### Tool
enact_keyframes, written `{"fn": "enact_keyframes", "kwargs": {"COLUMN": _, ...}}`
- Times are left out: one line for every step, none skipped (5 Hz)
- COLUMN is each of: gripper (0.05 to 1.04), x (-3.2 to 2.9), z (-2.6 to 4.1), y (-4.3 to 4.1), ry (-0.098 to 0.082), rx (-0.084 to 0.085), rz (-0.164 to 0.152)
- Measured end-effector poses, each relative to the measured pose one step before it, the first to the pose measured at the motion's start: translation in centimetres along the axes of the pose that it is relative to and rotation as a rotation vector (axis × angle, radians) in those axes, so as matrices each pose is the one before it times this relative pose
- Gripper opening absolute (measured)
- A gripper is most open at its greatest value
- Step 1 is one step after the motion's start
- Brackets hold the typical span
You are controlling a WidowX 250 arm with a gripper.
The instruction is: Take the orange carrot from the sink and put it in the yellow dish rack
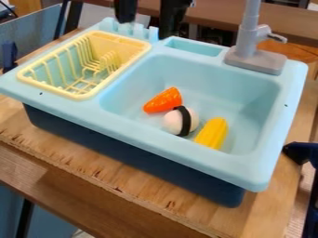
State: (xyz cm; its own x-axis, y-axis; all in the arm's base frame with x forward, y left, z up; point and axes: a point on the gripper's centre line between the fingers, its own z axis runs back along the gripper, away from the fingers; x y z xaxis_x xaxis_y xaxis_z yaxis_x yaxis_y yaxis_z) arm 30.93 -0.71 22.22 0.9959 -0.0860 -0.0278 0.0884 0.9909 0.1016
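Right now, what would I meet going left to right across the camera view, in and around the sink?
Yellow rack, orange toy, black-banded ball, yellow toy, faucet.

A light wooden board (81, 160) is topped by a light-blue toy sink (155, 139), its dark-blue base set directly on the wood. Visible grain is exposed at seven o'clock, and a roughened front edge is shown from six to nine o'clock.
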Motion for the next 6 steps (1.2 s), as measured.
{"fn": "enact_keyframes", "kwargs": {"gripper": 0.999, "x": 0.448, "z": -2.232, "y": 0.088, "ry": 0.0834, "rx": -0.0023, "rz": -0.0504}}
{"fn": "enact_keyframes", "kwargs": {"gripper": 1.0, "x": 0.437, "z": -1.72, "y": 0.099, "ry": 0.0259, "rx": -0.0125, "rz": -0.0364}}
{"fn": "enact_keyframes", "kwargs": {"gripper": 0.999, "x": 0.824, "z": -1.983, "y": 0.336, "ry": 0.0018, "rx": -0.0231, "rz": -0.0119}}
{"fn": "enact_keyframes", "kwargs": {"gripper": 1.0, "x": 1.124, "z": -0.902, "y": -0.041, "ry": -0.0026, "rx": -0.0288, "rz": -0.0249}}
{"fn": "enact_keyframes", "kwargs": {"gripper": 1.0, "x": 1.085, "z": -0.723, "y": 0.239, "ry": 0.0086, "rx": -0.0259, "rz": -0.0942}}
{"fn": "enact_keyframes", "kwargs": {"gripper": 0.999, "x": 0.269, "z": -0.496, "y": 0.84, "ry": 0.0297, "rx": 0.006, "rz": -0.0308}}
